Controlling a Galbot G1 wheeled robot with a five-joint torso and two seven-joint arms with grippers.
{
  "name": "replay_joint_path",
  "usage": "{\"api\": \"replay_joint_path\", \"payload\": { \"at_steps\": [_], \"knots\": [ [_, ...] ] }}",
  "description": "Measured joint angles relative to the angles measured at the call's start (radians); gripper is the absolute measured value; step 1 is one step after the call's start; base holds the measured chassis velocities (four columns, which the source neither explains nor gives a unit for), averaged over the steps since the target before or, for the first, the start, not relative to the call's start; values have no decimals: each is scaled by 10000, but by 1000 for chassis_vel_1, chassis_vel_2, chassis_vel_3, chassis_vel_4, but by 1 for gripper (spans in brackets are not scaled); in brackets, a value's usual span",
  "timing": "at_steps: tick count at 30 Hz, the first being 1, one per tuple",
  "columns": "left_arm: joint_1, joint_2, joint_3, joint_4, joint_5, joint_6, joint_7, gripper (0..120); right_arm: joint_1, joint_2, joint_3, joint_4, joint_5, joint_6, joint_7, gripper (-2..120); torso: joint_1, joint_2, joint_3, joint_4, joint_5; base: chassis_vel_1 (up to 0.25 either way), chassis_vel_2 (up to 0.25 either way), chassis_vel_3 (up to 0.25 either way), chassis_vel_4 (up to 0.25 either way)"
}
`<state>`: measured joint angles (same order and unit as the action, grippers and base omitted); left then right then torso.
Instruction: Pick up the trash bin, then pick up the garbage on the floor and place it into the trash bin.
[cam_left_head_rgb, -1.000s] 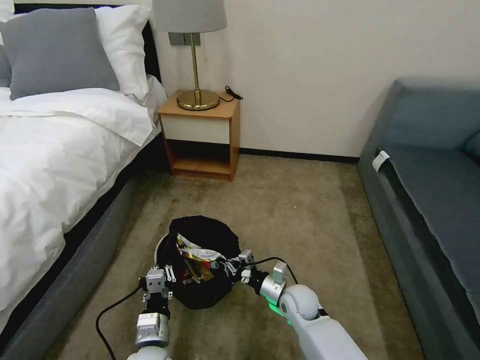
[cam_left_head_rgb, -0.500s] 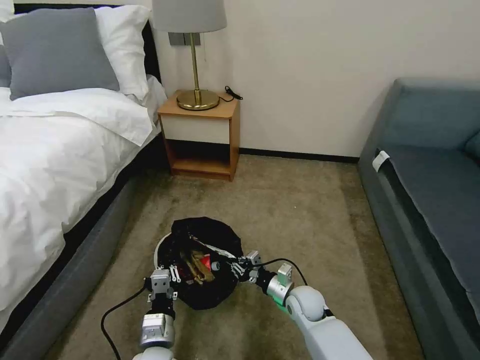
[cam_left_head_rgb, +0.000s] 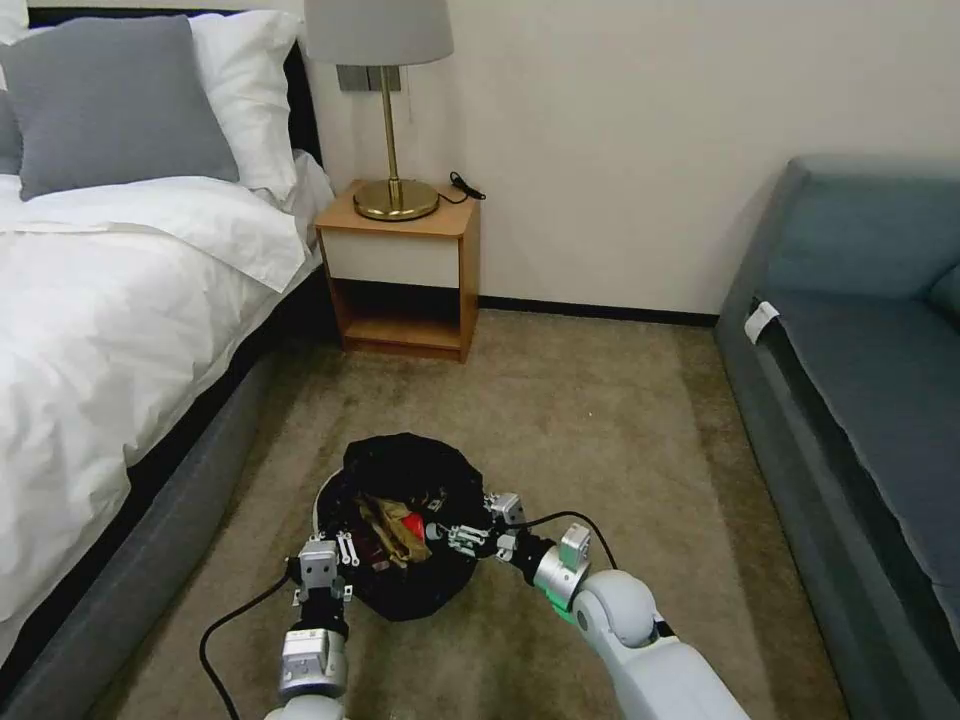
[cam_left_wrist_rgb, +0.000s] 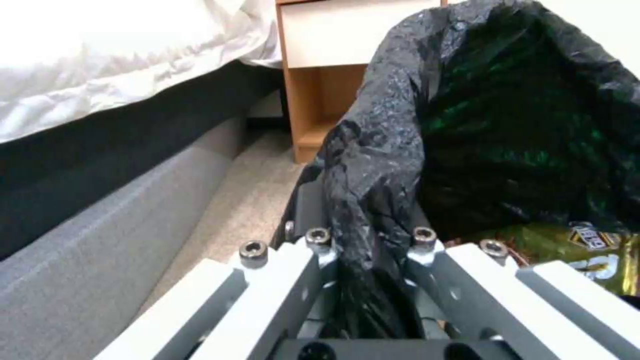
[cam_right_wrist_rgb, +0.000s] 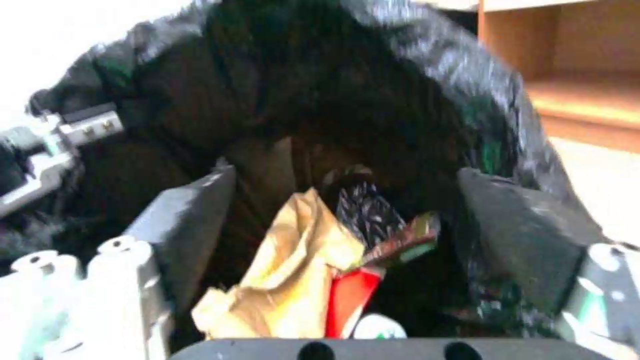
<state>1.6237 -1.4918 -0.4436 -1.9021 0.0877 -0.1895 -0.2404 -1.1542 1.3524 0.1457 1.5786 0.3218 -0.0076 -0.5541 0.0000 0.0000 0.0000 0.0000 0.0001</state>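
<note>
I have the left pincer clenched on the bin's bag rim; my right pincer hangs released over the garbage inside.

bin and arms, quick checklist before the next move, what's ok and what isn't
1. Left gripper holds the bin: ok, its jaws are shut on the black bag at the near rim.
2. Right gripper has let go: ok, its jaws stand open over the bin mouth with nothing between them.
3. Garbage inside the bin: ok, brown wrapper, red packet and a white cap with green label lie in the bag.
4. Fourth piece, the foil wrapper: cannot tell; a yellow foil edge shows in the left wrist view.
5. Carpet ahead free of litter: ok in the head view.
6. Bin lifted off the floor: cannot tell.
</note>
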Motion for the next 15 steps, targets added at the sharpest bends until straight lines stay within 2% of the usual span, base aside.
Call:
{"api": "replay_joint_path", "payload": {
  "at_steps": [2,4,8,15],
  "knots": [
    [-1,13,-12,-1,-7,0,0,4,-77,-14,123,295,129,-1,63,96,0,0,0,-1,0,0,0,0,0],
    [4,20,-26,-1,-17,0,-2,4,-121,-38,320,631,384,-52,117,99,-1,0,0,0,0,0,0,0,0],
    [-20,33,-29,0,-31,0,-14,4,-87,-94,829,1010,827,-181,202,100,-1,0,0,0,0,0,0,0,0],
    [-138,56,0,20,-128,3,-70,4,17,-321,1782,905,1335,-217,643,100,-1,0,0,0,-1,0,0,0,0]
  ]
}}
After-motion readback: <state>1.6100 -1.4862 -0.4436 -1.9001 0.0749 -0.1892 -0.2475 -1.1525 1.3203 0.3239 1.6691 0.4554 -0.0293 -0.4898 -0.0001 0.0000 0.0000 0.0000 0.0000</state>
